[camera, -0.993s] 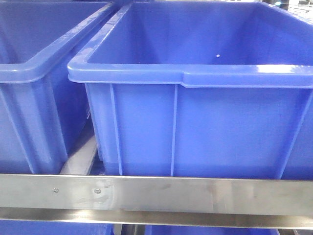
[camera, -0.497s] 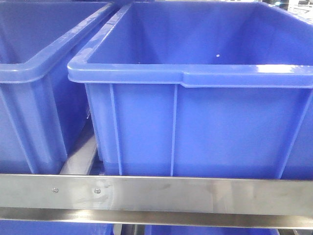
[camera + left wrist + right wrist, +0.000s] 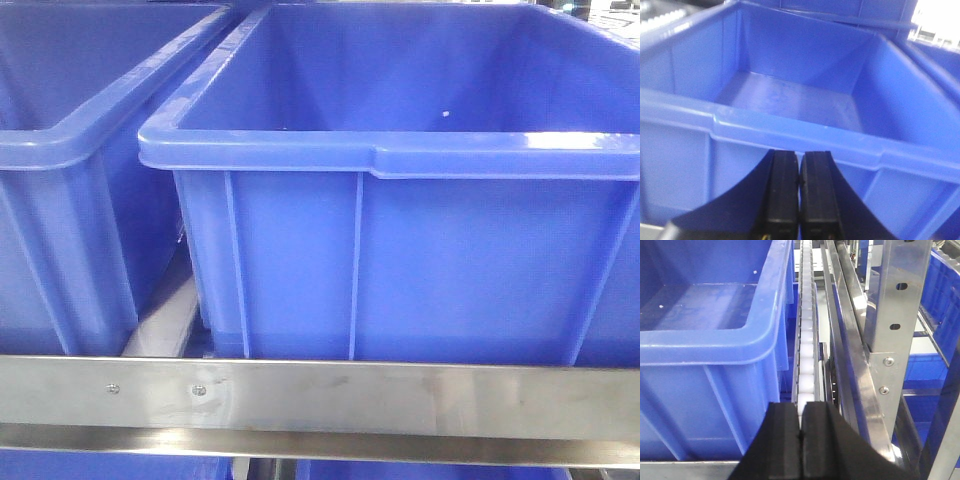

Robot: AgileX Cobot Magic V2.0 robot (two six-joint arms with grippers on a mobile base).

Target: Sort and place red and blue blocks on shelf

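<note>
The red and blue blocks are out of view in every frame. The shelf shows as a brushed steel front rail [image 3: 330, 398] with two small screws, and as a white roller track [image 3: 806, 335] beside steel rails. My left gripper [image 3: 800, 156] is shut with nothing between its black fingers, just in front of the rim of a large blue bin [image 3: 790, 135]. The bin's inside looks empty. My right gripper [image 3: 803, 407] is also shut on nothing, pointing along the roller track next to another blue bin [image 3: 715, 347].
Two large blue bins [image 3: 420, 150] [image 3: 70, 140] stand side by side on the shelf, filling the front view. A perforated steel upright [image 3: 890, 305] with bolts stands right of the roller track. More blue bins [image 3: 945, 295] sit further right and on a lower tier.
</note>
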